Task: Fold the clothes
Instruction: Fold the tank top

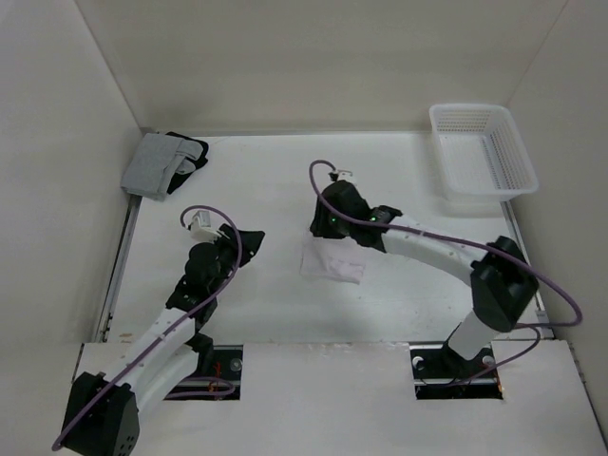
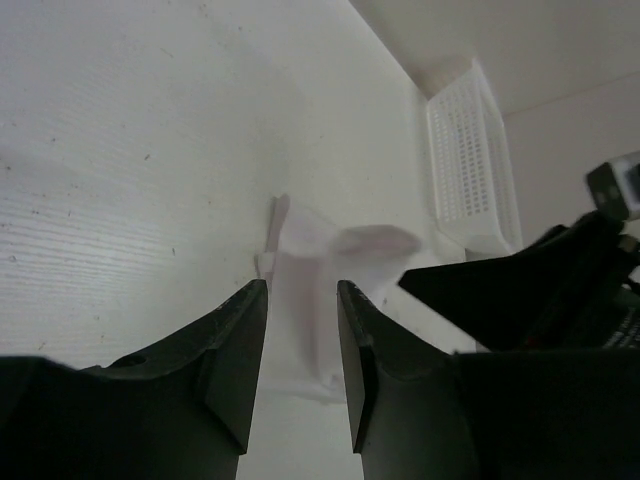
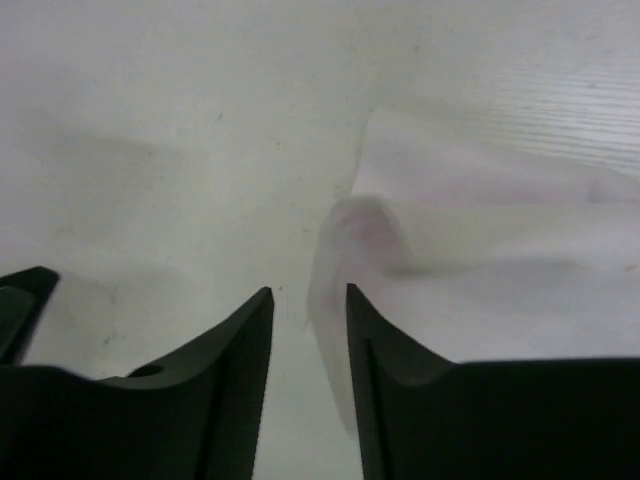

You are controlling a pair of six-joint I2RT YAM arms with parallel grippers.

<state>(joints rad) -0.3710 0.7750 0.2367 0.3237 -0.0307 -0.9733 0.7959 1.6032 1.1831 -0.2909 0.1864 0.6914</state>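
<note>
Hovering spread open at the far edge of the clothes (image 1: 332,264) (blurred flap right at the gap, no pinch seen), right hand (image 3: 308,293) looks mid-fold, next needs a clean edge grab; left hand (image 2: 302,285) spread too, standing apart; clothes sit bunched mid counter (image 1: 285,180), right arm (image 1: 427,249) stretched low across.
</note>
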